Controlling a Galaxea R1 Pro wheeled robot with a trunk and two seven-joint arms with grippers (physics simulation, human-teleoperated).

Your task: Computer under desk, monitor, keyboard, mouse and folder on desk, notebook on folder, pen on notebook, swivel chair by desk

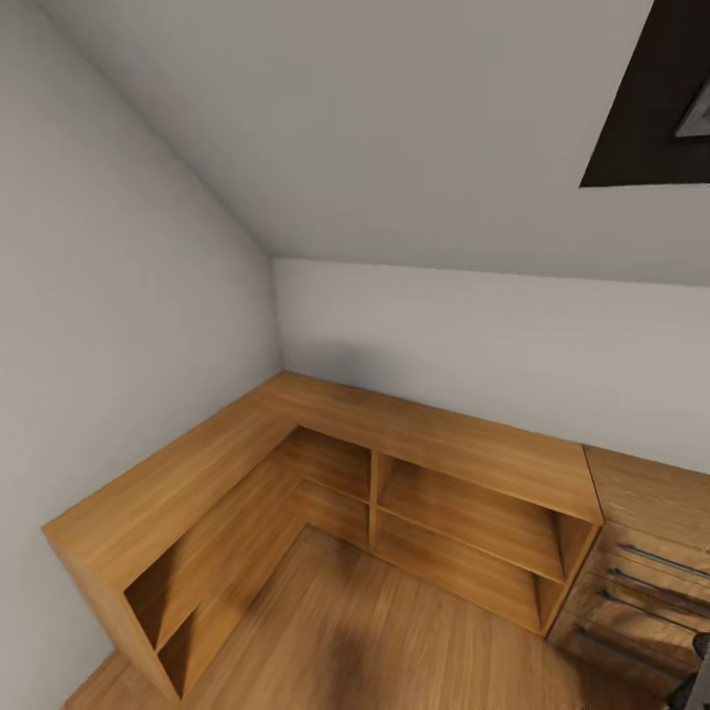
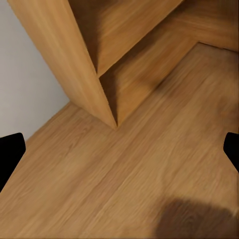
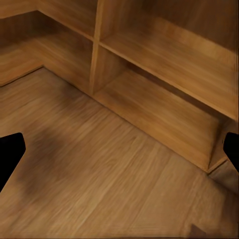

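Oak shelving [image 1: 325,463], L-shaped and low, fills the corner of grey walls [image 1: 118,296] ahead of you, with a chest of drawers [image 1: 651,552] touching its right end. Your left gripper [image 2: 119,149] points down at the wooden floor [image 2: 149,164] beside the shelving's open end, fingertips [image 2: 10,149] set wide apart, holding nothing. Your right gripper [image 3: 119,149] aims at the floor before the lower shelf, likewise spread and empty. None of the task's things appear.

head view high over corner shelving [image 1: 325,463], wrist views low, near floor [image 2: 149,164]
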